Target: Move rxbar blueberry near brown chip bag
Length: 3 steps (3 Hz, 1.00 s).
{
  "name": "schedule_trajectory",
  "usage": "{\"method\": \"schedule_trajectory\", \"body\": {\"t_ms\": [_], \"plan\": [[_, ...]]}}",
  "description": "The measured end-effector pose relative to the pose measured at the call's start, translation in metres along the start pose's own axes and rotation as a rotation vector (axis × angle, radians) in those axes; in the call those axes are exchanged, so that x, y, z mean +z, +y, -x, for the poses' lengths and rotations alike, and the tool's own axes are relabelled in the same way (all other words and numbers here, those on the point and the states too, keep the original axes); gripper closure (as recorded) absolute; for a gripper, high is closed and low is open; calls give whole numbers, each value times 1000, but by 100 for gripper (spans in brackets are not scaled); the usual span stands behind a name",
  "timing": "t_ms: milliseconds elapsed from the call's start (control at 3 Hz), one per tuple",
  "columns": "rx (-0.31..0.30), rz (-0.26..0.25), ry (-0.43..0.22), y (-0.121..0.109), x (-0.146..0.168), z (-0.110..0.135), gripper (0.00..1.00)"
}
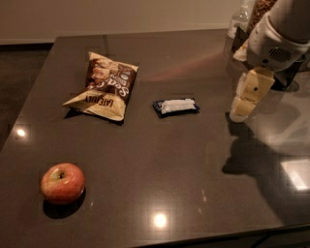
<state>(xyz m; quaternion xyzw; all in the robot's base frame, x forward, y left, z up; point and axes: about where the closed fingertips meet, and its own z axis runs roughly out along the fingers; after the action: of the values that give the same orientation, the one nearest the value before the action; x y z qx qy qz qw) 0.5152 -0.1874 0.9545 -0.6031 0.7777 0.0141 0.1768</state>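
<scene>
The rxbar blueberry (pixel 176 106) lies flat near the middle of the dark table (pixel 160 164), a small navy wrapper with a white panel. The brown chip bag (pixel 103 86) lies to its left, brown on top and cream-yellow below. My gripper (pixel 246 99) hangs above the table's right side, to the right of the bar and apart from it. It holds nothing that I can see.
A red-yellow apple (pixel 62 182) sits at the front left. A clear bottle (pixel 239 22) and a dark container with snacks (pixel 261 14) stand at the back right corner, behind my arm. The table's front edge runs along the bottom.
</scene>
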Motion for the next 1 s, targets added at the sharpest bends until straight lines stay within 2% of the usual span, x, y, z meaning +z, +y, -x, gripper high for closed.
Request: {"method": "schedule_trajectory", "body": {"t_ms": [333, 1000], "plan": [[-6, 27, -28, -18, 27, 18, 0], [-92, 108, -63, -25, 86, 61, 0]]}}
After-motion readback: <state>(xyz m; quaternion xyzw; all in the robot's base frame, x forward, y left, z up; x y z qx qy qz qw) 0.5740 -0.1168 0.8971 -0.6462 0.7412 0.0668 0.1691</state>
